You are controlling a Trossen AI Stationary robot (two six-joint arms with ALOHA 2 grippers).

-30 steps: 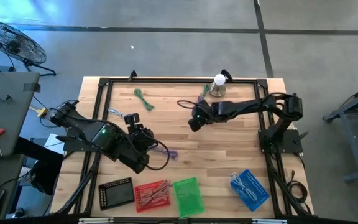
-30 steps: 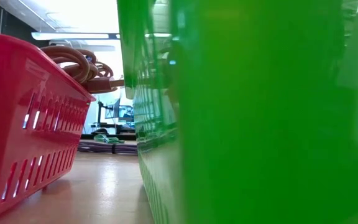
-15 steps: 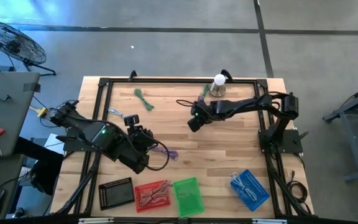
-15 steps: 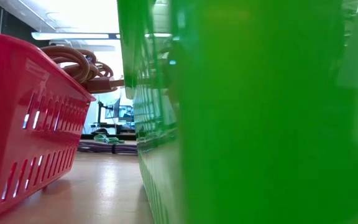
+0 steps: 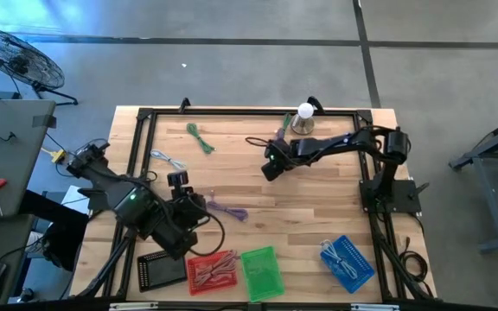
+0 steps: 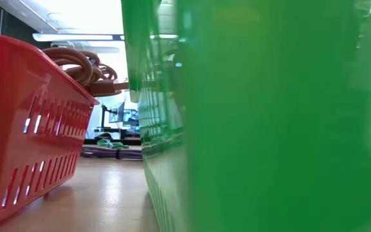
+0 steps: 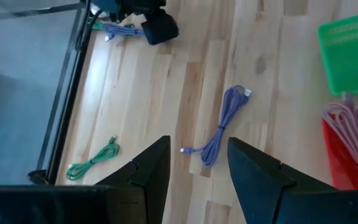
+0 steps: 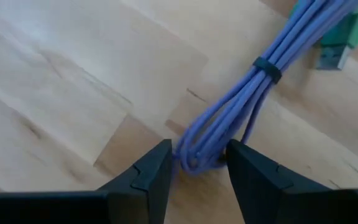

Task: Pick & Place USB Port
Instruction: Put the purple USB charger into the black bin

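Purple cable (image 7: 219,134) lies loose on the wooden table (image 5: 318,199), mid-left, just right of the left gripper (image 7: 196,163), whose fingers stand apart. Far centre, the right gripper (image 8: 197,163), fingers apart, straddles a bundled purple cable (image 8: 241,102) beside a green plug (image 8: 339,38).

A grey concrete floor (image 5: 232,52) surrounded the wooden table (image 5: 318,199); a floor fan (image 5: 20,59) stood far left
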